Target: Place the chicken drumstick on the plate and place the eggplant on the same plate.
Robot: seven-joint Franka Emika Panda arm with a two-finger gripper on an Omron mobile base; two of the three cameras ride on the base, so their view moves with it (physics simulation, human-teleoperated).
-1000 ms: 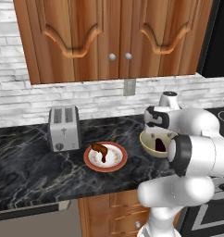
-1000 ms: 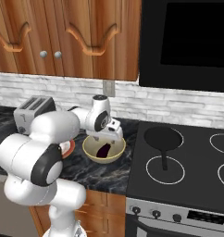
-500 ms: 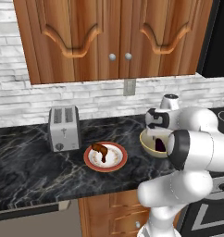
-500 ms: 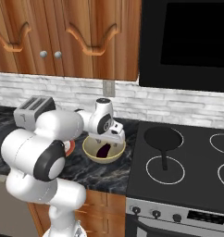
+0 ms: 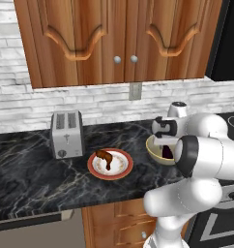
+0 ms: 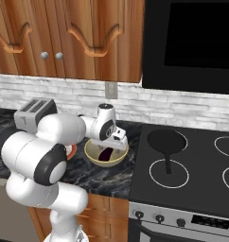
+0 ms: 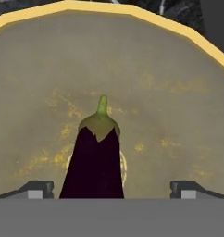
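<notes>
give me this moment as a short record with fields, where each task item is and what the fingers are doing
drumstick: chicken drumstick lies on the plate
eggplant: eggplant lies in the tan bowl, stem pointing away from the hand
gripper: gripper open, low inside the bowl, fingers either side of the eggplant, apart from it
nearby: toaster to the left of the plate, frying pan on the stove
left to do: eggplant not yet on the plate

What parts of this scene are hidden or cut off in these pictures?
- Eggplant: its lower end runs past the bottom edge of the hand view.
- Bowl: the arm covers its right side in the left base view.
- Plate: nearly all behind the arm in the right base view.
</notes>
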